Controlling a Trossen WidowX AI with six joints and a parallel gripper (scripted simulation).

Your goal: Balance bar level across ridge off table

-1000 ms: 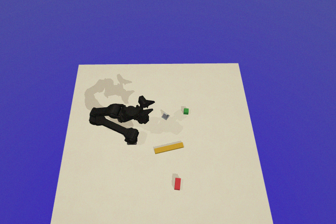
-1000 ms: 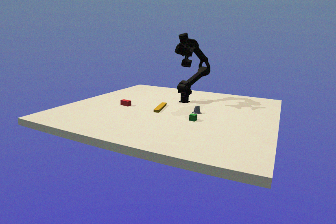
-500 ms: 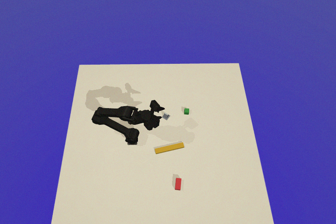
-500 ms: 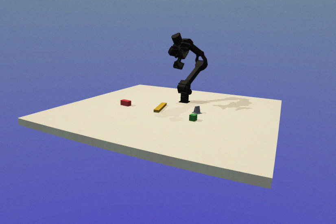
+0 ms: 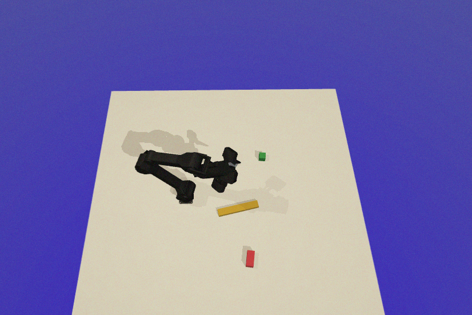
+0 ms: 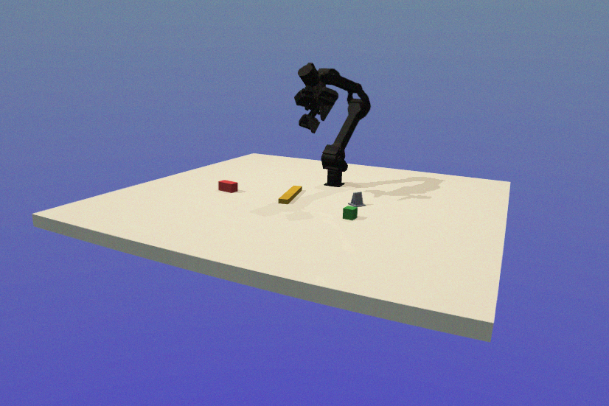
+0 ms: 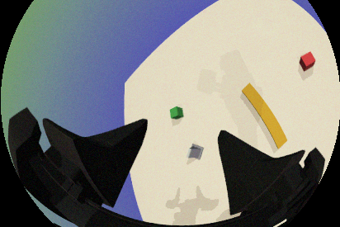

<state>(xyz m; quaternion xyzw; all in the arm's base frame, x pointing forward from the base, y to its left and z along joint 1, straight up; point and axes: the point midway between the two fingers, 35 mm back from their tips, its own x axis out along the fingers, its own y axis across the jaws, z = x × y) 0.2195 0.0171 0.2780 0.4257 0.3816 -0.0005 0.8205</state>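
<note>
The yellow bar [image 5: 238,208] [image 6: 290,194] [image 7: 267,115] lies flat on the pale table [image 5: 152,250] [image 6: 162,224] [image 7: 165,74]. The small grey ridge [image 5: 232,164] [image 6: 357,199] [image 7: 195,152] stands on the table apart from the bar, with nothing on it. In the top view the arm covers most of the ridge. My gripper [image 6: 318,126] [image 7: 184,130] is open and empty, high above the table. In the wrist view the ridge shows between the fingers, and the bar lies beyond the right finger.
A green cube [image 5: 262,156] [image 6: 349,213] [image 7: 177,112] stands near the ridge. A red block [image 5: 250,258] [image 6: 227,186] [image 7: 307,61] lies on the other side of the bar, farther from the ridge. The arm's base stands near one end of the bar.
</note>
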